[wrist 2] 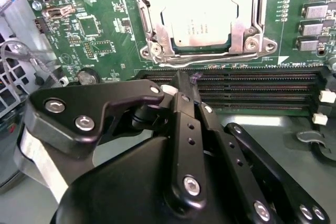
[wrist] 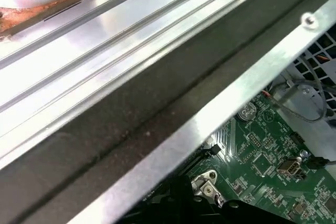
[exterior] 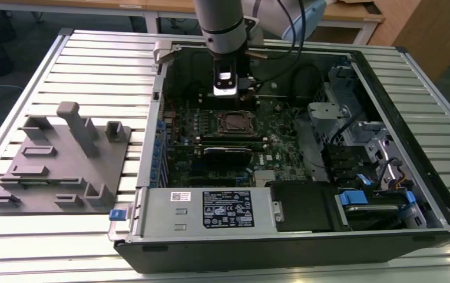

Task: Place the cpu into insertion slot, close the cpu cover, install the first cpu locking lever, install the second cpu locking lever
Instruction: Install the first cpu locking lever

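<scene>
- Black gripper [wrist 2: 181,85] linkage sits closest to the lens in the second wrist view, its fingers [wrist 2: 184,90] drawn together to a narrow tip with nothing between them.
- That tip hangs just above the long black memory slots [wrist 2: 252,90], beside the insertion slot [wrist 2: 202,17].
- Inside the slot lies the cpu [wrist 2: 198,19], flat, its pale metal top showing through the window of the cpu cover [wrist 2: 239,24], which lies down around it.
- Thin locking levers [wrist 2: 194,59] run along the socket's edge.
- From the exterior view, the arm [exterior: 221,26] reaches down into the open computer case [exterior: 288,247], gripper [exterior: 227,88] just above the socket [exterior: 235,122] on the green motherboard [exterior: 280,153].
- Beside the case, on the exterior view's left, a grey fixture block [exterior: 60,162] rests on the slatted table [exterior: 52,236].
</scene>
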Available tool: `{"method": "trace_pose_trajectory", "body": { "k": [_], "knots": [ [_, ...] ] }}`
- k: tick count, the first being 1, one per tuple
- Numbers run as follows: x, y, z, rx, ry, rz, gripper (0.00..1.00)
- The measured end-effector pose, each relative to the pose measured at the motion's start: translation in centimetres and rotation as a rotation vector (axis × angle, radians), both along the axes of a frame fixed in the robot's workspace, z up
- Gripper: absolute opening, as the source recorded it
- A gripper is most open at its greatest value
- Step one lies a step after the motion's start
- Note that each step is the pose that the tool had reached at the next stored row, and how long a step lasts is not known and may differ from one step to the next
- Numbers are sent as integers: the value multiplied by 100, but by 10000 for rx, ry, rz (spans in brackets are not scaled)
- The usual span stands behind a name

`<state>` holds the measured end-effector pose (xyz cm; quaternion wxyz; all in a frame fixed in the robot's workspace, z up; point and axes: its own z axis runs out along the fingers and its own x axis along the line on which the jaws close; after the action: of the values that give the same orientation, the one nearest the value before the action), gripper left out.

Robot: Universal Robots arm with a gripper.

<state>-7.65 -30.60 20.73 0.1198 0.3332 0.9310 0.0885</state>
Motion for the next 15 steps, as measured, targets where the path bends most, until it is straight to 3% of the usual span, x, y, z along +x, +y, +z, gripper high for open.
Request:
{"method": "trace_pose_trajectory", "body": {
  "k": [8,9,12,15],
  "knots": [
    [0,0,17,-6,0,-6,10],
    [0,0,17,-9,11,-7,10],
    [0,0,16,-39,133,-7,10],
    [-1,0,16,-40,139,-7,10]
  ]
}}
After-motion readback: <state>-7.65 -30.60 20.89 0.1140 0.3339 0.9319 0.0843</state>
